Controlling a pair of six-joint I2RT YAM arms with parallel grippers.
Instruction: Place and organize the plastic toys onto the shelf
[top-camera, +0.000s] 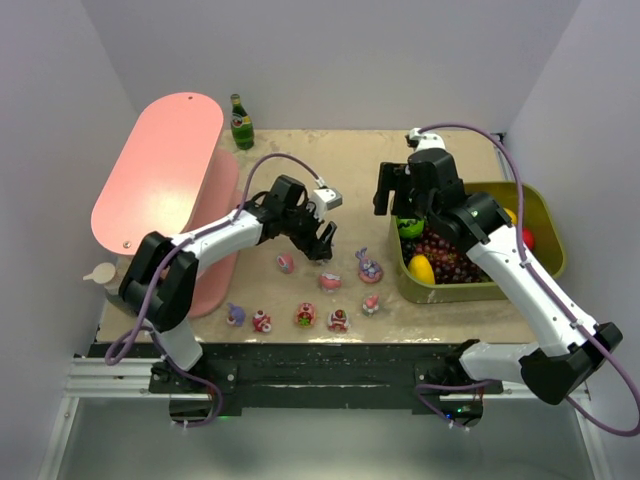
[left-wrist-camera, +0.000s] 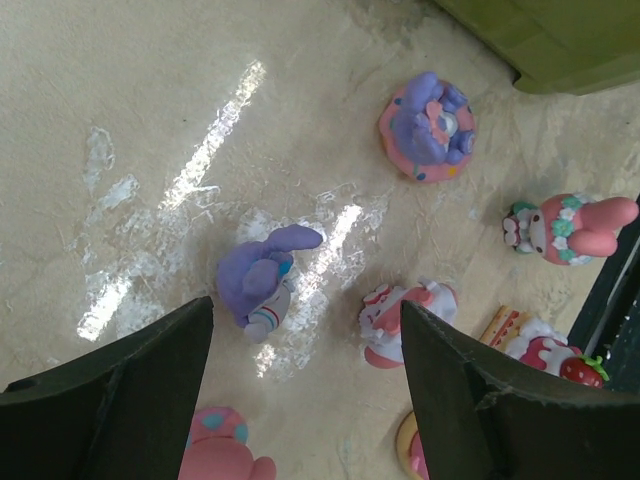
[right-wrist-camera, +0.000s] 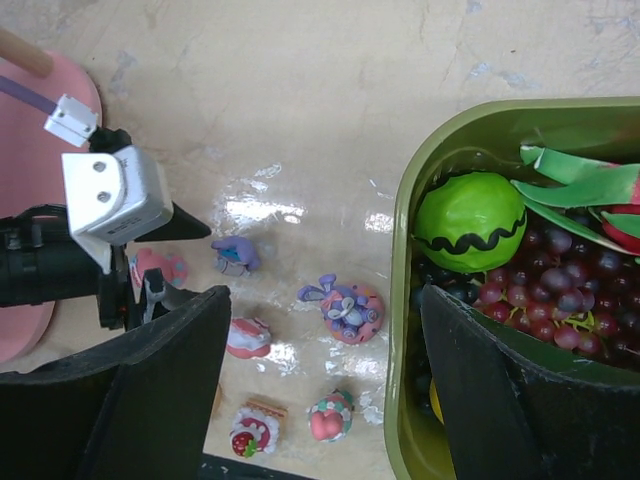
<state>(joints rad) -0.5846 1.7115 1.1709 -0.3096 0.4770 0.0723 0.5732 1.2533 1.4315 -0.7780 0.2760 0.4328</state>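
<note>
A beige tabletop (top-camera: 350, 160) lay between pale walls, with the salmon-pink shelf (top-camera: 160, 170) standing at its left and an olive-green fruit tub (top-camera: 450, 293) at its right. The plastic toys (top-camera: 330, 282) sat scattered on the table between them, toward the front edge. The left gripper (left-wrist-camera: 305, 400) hovered with jaws apart over a purple long-eared figurine (left-wrist-camera: 262, 280), gripping nothing. The right gripper (right-wrist-camera: 325, 400) hung wide open and empty above the tub's left rim.
</note>
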